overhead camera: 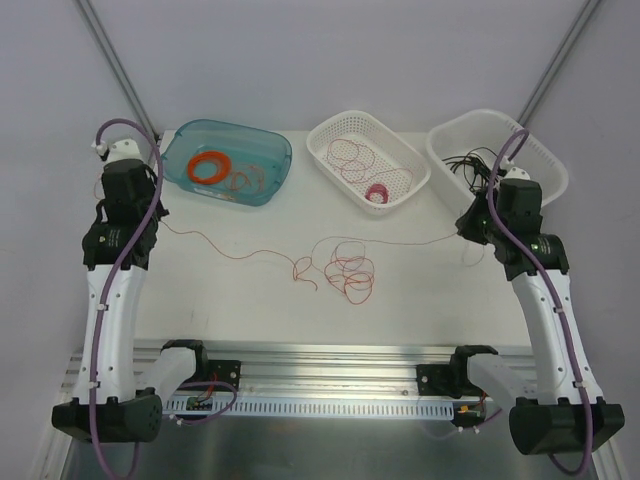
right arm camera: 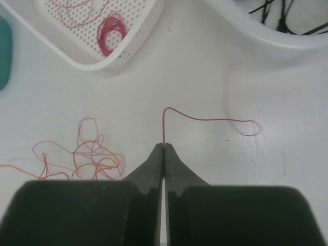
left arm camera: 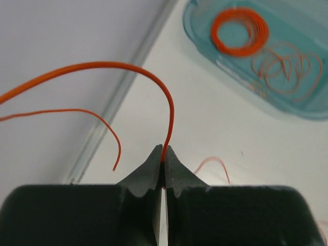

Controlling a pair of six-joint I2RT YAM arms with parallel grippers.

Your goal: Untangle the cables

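Note:
A tangle of thin red and orange cables (overhead camera: 345,270) lies in loose loops on the white table's middle; it also shows in the right wrist view (right arm camera: 87,156). One orange cable (overhead camera: 215,242) runs from the tangle left to my left gripper (overhead camera: 157,222), which is shut on it (left arm camera: 169,110). One red cable (overhead camera: 415,241) runs right to my right gripper (overhead camera: 463,230), which is shut on its end (right arm camera: 205,119). Both strands rise to well above the table.
A teal tray (overhead camera: 275,150) at back left holds a thick orange ring (overhead camera: 211,167) and orange loops. A white basket (overhead camera: 325,135) at back middle holds red loops and a pink spool (overhead camera: 377,193). A second white basket (overhead camera: 550,165) at back right holds black cables (overhead camera: 470,165).

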